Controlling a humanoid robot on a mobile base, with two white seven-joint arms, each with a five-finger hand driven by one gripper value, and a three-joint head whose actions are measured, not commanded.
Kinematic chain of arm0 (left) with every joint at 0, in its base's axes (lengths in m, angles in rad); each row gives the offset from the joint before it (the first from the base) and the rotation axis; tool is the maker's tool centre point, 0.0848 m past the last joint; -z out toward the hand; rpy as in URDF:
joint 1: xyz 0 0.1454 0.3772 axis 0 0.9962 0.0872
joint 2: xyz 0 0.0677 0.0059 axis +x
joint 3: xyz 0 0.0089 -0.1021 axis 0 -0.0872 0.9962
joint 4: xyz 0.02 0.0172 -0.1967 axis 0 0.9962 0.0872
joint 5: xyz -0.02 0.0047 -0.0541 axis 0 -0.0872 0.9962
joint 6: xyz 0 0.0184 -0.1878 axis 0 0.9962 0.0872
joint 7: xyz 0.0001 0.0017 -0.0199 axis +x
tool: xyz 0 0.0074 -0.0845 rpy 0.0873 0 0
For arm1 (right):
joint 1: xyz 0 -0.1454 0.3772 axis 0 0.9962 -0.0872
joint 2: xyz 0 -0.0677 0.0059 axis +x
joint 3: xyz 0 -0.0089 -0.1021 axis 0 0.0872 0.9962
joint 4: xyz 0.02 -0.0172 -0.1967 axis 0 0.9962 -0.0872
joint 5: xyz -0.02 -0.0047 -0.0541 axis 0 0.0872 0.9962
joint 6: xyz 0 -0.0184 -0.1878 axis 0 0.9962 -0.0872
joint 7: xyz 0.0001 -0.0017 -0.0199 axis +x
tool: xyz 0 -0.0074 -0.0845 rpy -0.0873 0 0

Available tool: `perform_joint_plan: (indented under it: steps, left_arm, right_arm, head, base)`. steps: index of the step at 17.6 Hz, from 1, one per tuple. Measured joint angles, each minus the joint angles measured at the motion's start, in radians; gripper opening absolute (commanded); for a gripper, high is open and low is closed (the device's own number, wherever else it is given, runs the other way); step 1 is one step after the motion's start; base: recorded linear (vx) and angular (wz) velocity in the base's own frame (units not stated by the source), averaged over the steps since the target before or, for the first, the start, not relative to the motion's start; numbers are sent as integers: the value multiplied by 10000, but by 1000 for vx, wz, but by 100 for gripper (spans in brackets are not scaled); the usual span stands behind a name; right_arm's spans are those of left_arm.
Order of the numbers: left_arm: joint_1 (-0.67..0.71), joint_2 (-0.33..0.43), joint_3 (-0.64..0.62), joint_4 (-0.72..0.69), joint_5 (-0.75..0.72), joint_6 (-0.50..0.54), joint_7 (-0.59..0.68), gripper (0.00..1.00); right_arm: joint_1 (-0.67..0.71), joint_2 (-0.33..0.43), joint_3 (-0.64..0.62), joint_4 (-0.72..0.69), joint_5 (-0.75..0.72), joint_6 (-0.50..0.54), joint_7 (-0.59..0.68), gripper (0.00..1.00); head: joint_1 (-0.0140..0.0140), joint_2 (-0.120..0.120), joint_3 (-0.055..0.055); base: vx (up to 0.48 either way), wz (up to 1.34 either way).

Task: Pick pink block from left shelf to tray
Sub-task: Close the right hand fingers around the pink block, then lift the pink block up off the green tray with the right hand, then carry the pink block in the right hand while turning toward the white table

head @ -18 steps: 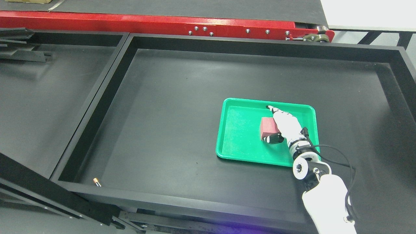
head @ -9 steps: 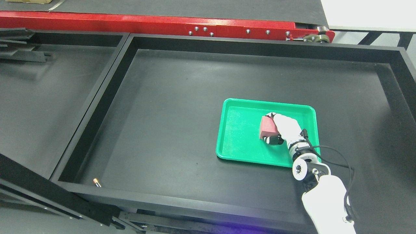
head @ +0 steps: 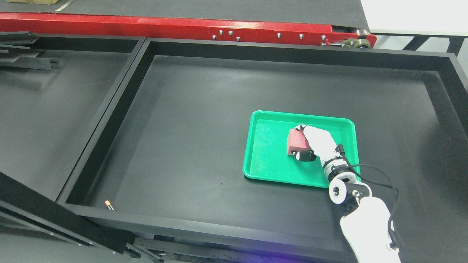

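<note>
Head view: the right hand (head: 310,143) is curled around the pink block (head: 295,141), fingers wrapped over the block's far top edge and the dark-tipped thumb (head: 304,156) pressed against its near lower corner, so the block is gripped between them. The block sits inside the green tray (head: 268,160), near the tray's middle, with its left face and most of its top uncovered. Whether the block rests on the tray floor or is held just off it cannot be told from this angle.

The white forearm (head: 367,228) enters from the lower right corner, past the tray's near right corner, and rises to a round wrist joint (head: 338,191) that lies just over the tray's near rim. From there the hand angles up and to the left across the tray. A black cable (head: 380,182) loops from the wrist out beyond the tray's right side.

The tray lies on the black floor of a large black walled bin (head: 109,109). Far to the tray's lower left, against the bin's near wall, lies a small battery-like cylinder (head: 108,204). Beyond the bin, well above the tray, runs a red rail (head: 146,23). The left arm does not show.
</note>
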Motion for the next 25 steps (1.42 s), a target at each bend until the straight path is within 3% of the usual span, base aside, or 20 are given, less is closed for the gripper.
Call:
perform_joint_plan:
  steps: [13,18,25]
  left_arm:
    - [0,0,0,0,0,63,0,100]
    - [0,0,0,0,0,69,0,100]
    - [0,0,0,0,0,69,0,100]
  right_arm:
    - [1083,0,-961,-1759,-2683,-3233,-3386,4]
    - [1425,0,-1313,-2258,-3169,-3598,-4630,4]
    - [1559,0,-1568,-2619,-3461,-4004,-5134,4]
  head:
    - [0,0,0]
    - [0,0,0]
    - [0,0,0]
  base:
    - [-19,0]
    - [-75,0]
    - [-116,37]
